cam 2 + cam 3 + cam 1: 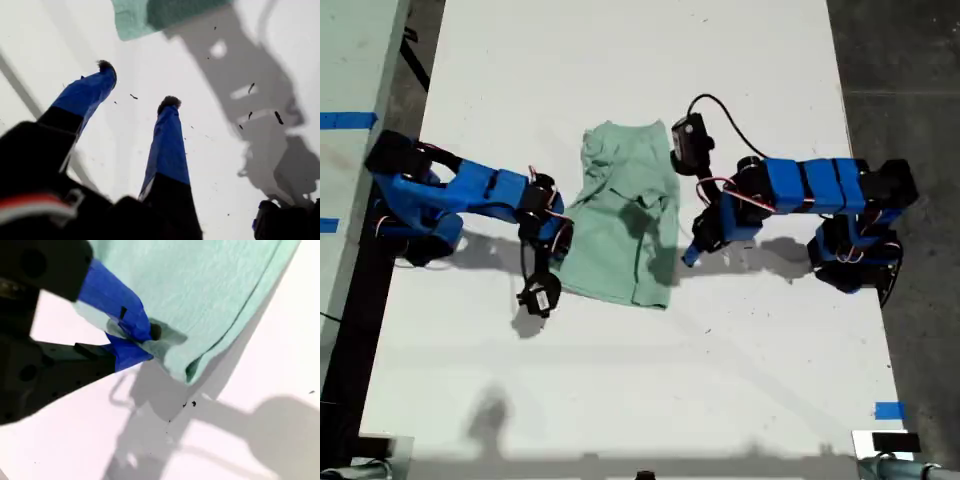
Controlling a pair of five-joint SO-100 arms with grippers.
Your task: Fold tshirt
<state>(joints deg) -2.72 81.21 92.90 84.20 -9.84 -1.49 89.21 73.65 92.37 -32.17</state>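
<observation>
The pale mint-green tshirt (625, 220) lies crumpled and partly folded at the middle of the white table (620, 390). In the exterior view's left, my second gripper (563, 228) is at the cloth's left edge. The second wrist view shows it (149, 335) shut on a pinch of the tshirt (200, 285) beside a folded corner. My first gripper (692, 256), in the exterior view's right, hovers just off the shirt's right edge. The first wrist view shows it (138, 84) open with nothing between its fingers, over bare table, a tshirt corner (135, 17) beyond the tips.
The table's edges run down both sides of the exterior view, with dark floor (910, 60) beyond its right edge. A blue tape mark (888, 410) sits near the table's lower right corner in the exterior view. Small dark specks (250, 116) dot the tabletop.
</observation>
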